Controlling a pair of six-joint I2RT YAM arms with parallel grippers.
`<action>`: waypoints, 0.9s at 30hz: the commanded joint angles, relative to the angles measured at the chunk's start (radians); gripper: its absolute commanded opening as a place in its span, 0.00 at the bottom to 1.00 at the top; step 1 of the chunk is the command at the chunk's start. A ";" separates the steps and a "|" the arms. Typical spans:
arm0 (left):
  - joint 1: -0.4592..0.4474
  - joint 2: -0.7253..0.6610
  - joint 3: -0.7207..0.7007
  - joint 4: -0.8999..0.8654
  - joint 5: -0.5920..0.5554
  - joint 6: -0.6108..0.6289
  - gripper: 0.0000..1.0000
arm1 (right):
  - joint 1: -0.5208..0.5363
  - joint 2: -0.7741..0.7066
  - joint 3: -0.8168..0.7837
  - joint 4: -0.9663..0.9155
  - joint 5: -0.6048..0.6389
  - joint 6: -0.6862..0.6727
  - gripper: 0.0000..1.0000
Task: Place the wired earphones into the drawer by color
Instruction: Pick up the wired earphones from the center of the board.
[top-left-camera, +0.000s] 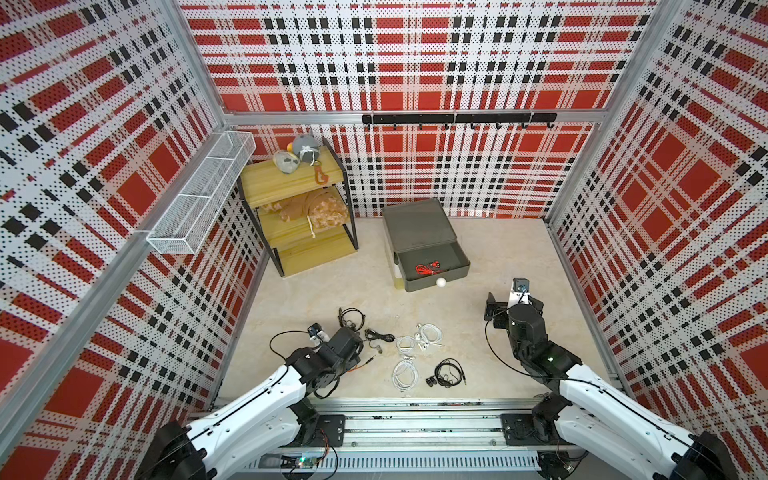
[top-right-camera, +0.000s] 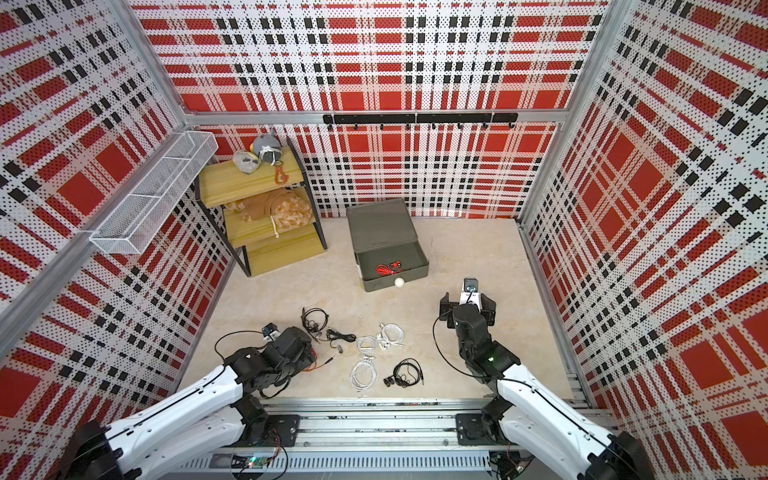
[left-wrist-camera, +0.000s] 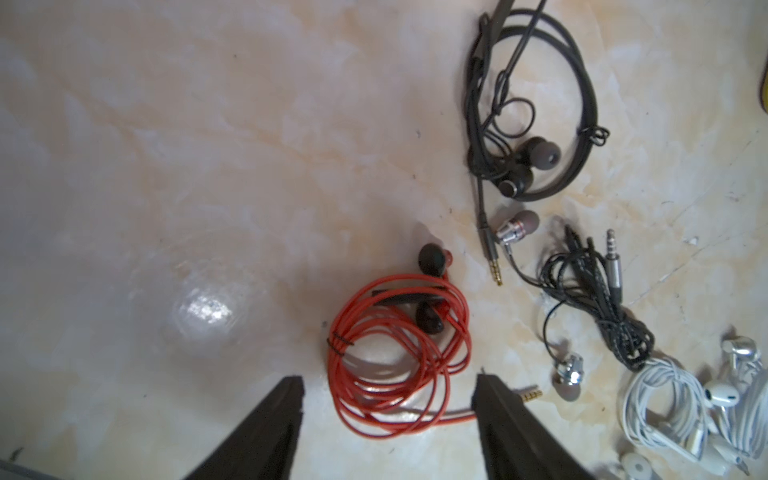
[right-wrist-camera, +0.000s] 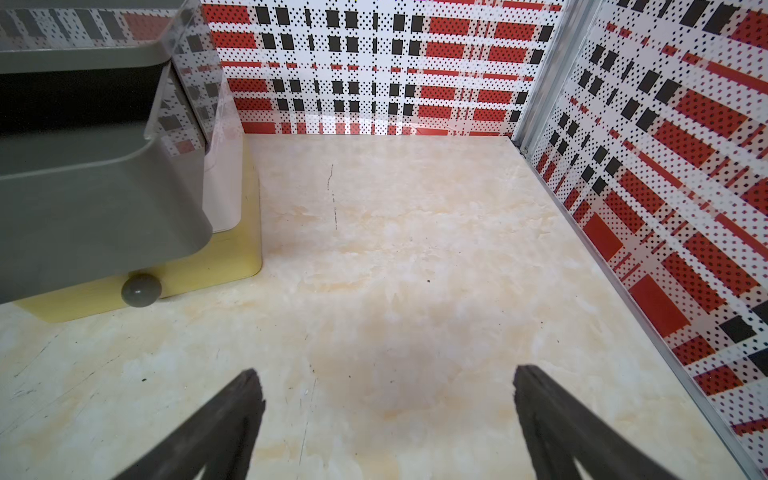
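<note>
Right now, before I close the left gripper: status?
Left gripper open, straddling red earphones. Right gripper open, empty, beside drawer. Top tier open, one red set inside. Jack lead trails past one finger.

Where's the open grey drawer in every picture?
Top views: the grey drawer is at the back of the table in both top views, pulled out, with red earphones inside.
Left wrist: not in it.
Right wrist: the grey drawer is close up, sticking out over the yellow drawer.
Shared landmark: the plaid back wall.
</note>
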 joint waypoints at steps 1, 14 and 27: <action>-0.019 0.009 -0.020 -0.035 -0.011 -0.034 0.65 | -0.008 0.003 -0.012 0.021 0.000 0.009 1.00; -0.025 0.117 -0.010 -0.029 -0.027 -0.029 0.53 | -0.014 -0.002 -0.017 0.025 -0.008 0.010 1.00; -0.024 0.150 -0.026 -0.003 -0.046 -0.038 0.27 | -0.019 0.001 -0.019 0.029 -0.013 0.014 1.00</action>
